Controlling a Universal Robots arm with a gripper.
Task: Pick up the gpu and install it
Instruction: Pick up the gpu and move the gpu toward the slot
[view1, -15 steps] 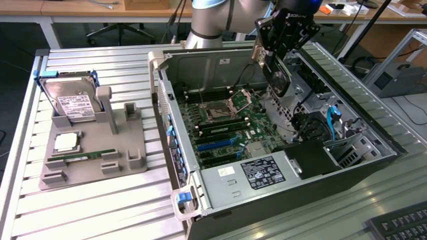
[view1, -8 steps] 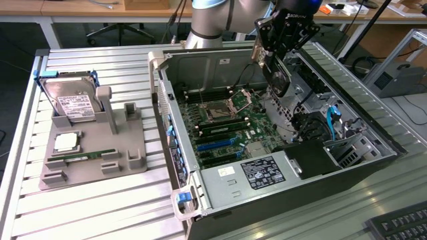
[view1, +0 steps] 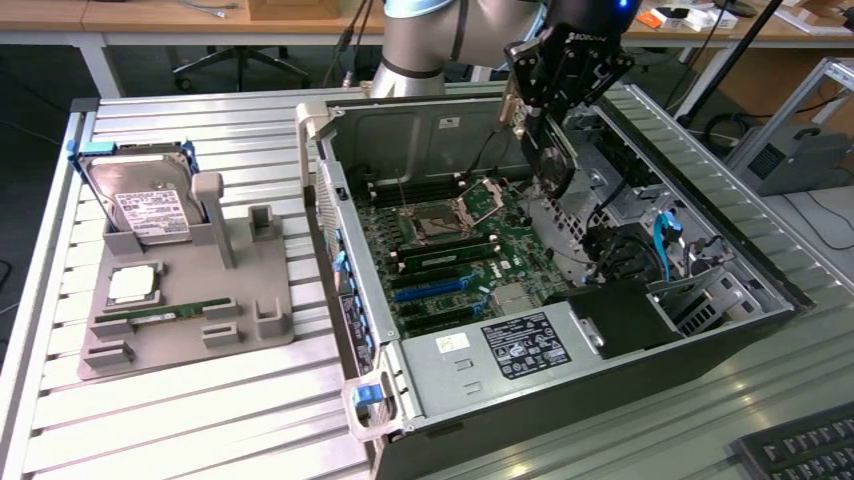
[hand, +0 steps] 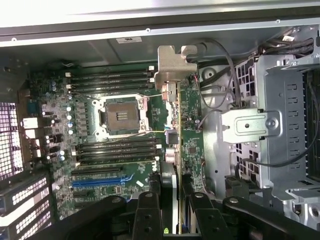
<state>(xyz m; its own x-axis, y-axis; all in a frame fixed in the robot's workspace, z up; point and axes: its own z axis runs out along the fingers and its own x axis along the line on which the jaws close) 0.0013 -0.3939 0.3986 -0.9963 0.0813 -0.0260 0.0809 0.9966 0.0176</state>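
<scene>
The hand (view1: 541, 112) is gripping the gpu (view1: 550, 160), which hangs on edge right below it. Both are over the motherboard (view1: 447, 250) inside the open case (view1: 400, 125).

The gpu (view1: 545, 165) stands on edge, clamped in the gripper (view1: 550, 108) above the open case's far part, toward the exterior view's right. Its black fan face shows, with the silver bracket (hand: 172, 67) at the end away from the grip.
</scene>
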